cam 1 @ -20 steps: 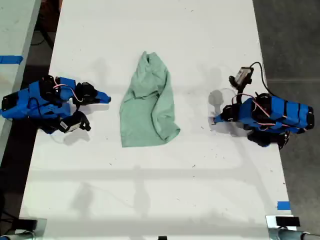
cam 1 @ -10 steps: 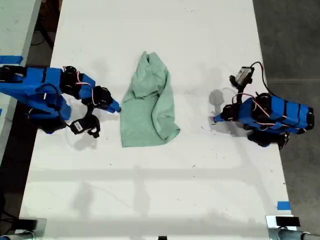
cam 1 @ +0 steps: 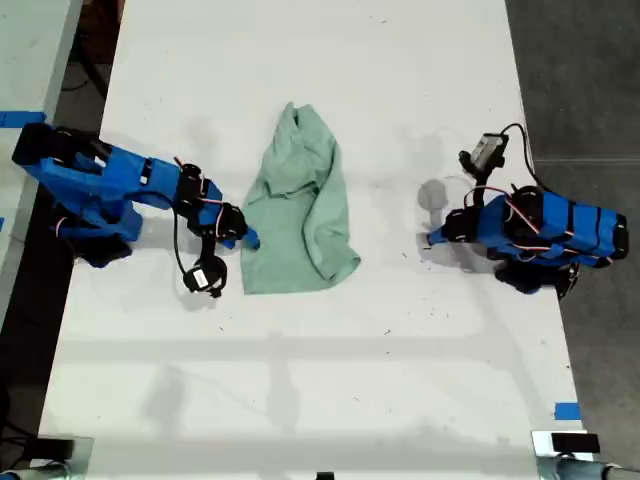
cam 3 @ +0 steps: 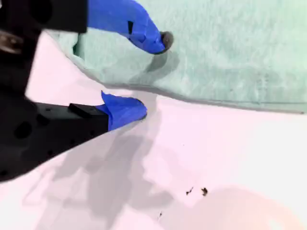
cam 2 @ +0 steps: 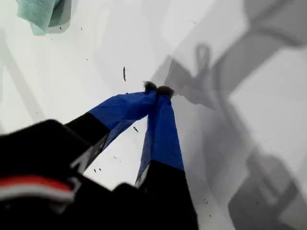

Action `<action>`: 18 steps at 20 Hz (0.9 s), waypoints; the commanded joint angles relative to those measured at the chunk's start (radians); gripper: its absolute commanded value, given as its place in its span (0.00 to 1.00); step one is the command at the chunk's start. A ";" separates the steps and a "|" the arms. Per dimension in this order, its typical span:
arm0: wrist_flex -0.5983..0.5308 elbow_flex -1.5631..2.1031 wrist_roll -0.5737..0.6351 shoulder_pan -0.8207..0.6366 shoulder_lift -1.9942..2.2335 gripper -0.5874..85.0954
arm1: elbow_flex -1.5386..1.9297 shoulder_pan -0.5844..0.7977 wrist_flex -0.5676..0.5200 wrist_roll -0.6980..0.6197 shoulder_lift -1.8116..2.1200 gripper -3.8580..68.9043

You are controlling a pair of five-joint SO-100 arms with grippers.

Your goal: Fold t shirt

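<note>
T shirt (cam 1: 297,205), pale mint green and wrinkled, lay bunched lengthwise near the middle of the white table (cam 1: 320,380), narrow at the far end and wider at the near end in the exterior view. One long fold ran down its length, and its near hem sat roughly straight across.

My second pincer (cam 3: 148,76) was at the shirt's edge on the exterior view's left (cam 1: 243,238), its blue arm stretched out across the table from that side. In the second wrist view its two blue fingers stood apart: one fingertip (cam 3: 156,40) was over the green cloth, casting a shadow on it, and the other (cam 3: 127,109) was over bare table just beside the hem. Nothing was between them. Whether the upper tip touched the cloth I could not tell.

My first pincer (cam 2: 158,89) sat well apart from the shirt, on the exterior view's right (cam 1: 432,238), with its arm folded low on the table. Its blue fingers met at their dark tips, closed on nothing, over bare table. A corner of the shirt (cam 2: 43,13) showed far off in that wrist view. A small grey camera module (cam 1: 487,152) on a black cable lay on the table near that arm. Small dark specks dotted the tabletop.
</note>
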 commanded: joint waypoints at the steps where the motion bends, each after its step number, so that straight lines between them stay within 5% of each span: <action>1: -0.026 -0.069 -0.009 -0.026 -0.077 0.16 | 0.021 -0.005 0.002 -0.006 0.009 0.04; 3: -0.032 -0.069 -0.017 -0.025 -0.095 0.00 | 0.021 -0.005 0.002 -0.008 0.009 0.04; 14: 0.376 -0.158 -0.106 -0.023 0.146 0.00 | 0.021 -0.006 0.000 -0.009 0.009 0.04; 18: 0.380 -0.347 -0.021 0.002 0.212 0.00 | 0.021 -0.006 0.000 -0.009 0.009 0.04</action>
